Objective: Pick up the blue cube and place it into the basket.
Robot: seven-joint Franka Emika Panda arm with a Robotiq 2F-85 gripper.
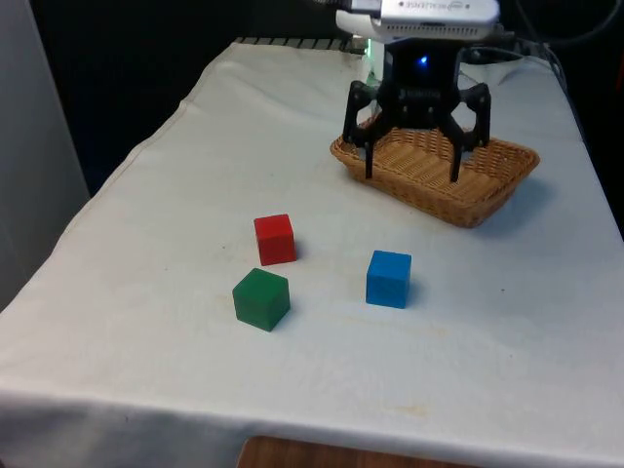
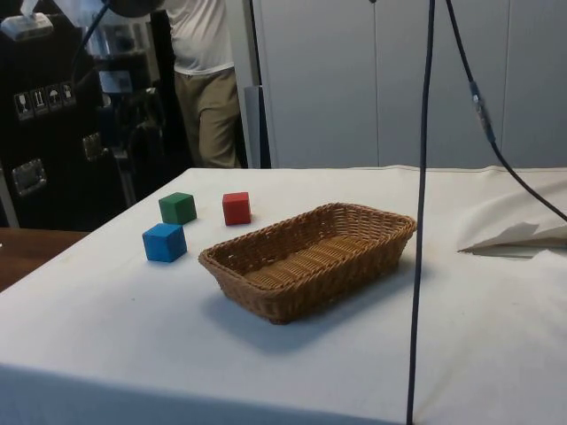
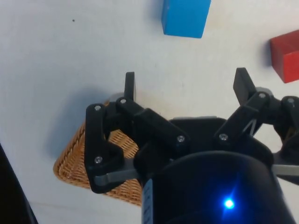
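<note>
The blue cube [image 1: 389, 278] rests on the white cloth, in front of the wicker basket [image 1: 497, 185]; I also see the blue cube [image 2: 165, 242] and basket [image 2: 266, 262] from the side, and the blue cube [image 3: 185, 17] from the wrist. My gripper [image 1: 410, 177] hangs open high above the table, near the blue cube, with nothing between its fingers [image 3: 130, 84]. The basket [image 3: 74, 163] lies behind the gripper.
A red cube [image 1: 275, 239] and a green cube [image 1: 261, 297] sit to the front view's left of the blue one. A person [image 2: 205, 80] stands behind the table in the side view. A cable [image 2: 423, 212] hangs there, and crumpled paper [image 2: 518, 237] lies on the cloth.
</note>
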